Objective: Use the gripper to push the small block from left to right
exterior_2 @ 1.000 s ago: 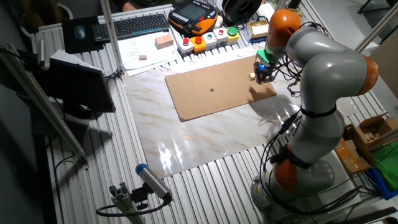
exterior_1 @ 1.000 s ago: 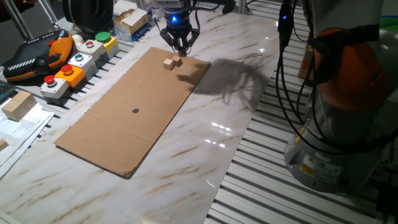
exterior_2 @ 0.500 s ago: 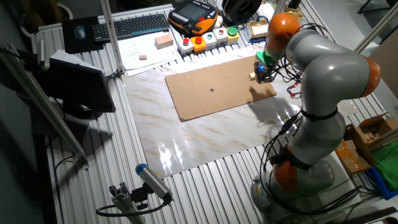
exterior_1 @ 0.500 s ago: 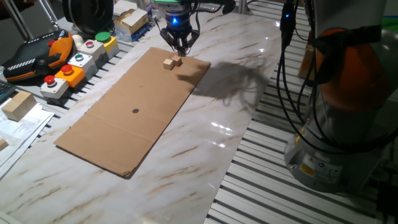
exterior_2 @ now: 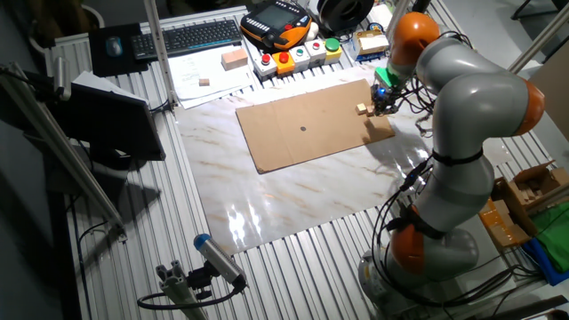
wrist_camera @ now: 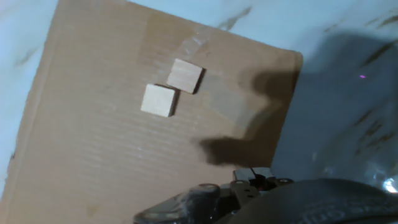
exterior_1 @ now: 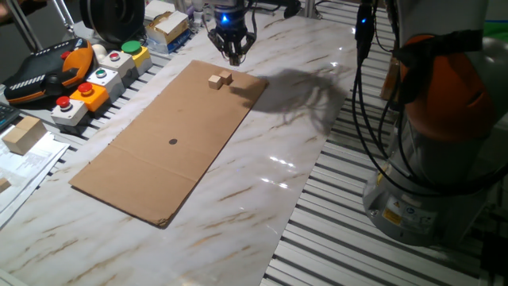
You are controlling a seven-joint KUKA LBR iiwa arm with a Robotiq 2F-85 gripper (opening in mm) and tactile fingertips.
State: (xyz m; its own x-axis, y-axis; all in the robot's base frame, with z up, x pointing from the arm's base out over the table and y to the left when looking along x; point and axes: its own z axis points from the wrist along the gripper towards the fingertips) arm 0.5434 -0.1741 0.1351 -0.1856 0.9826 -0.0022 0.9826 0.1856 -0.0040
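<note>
Two small pale wooden blocks lie side by side, touching at a corner, near the far end of a brown cardboard sheet (exterior_1: 159,151). One block (exterior_1: 214,80) sits just left of the other (exterior_1: 226,77). In the hand view they are the nearer block (wrist_camera: 158,100) and the farther block (wrist_camera: 185,75). In the other fixed view the blocks (exterior_2: 361,109) show as one small spot. My gripper (exterior_1: 236,59) hangs high above the sheet, a little to the right of the blocks and apart from them. Its fingers are together and hold nothing. It also shows in the other fixed view (exterior_2: 383,96).
Button boxes (exterior_1: 95,83) and an orange teach pendant (exterior_1: 48,67) line the left side. A larger wooden block (exterior_1: 22,133) lies on papers at the left. The robot's base (exterior_1: 444,159) and cables (exterior_1: 361,95) stand at the right. A keyboard (exterior_2: 191,37) lies behind.
My gripper has moved a little towards the sheet's far edge. The block it was partly hiding now shows free beside the other.
</note>
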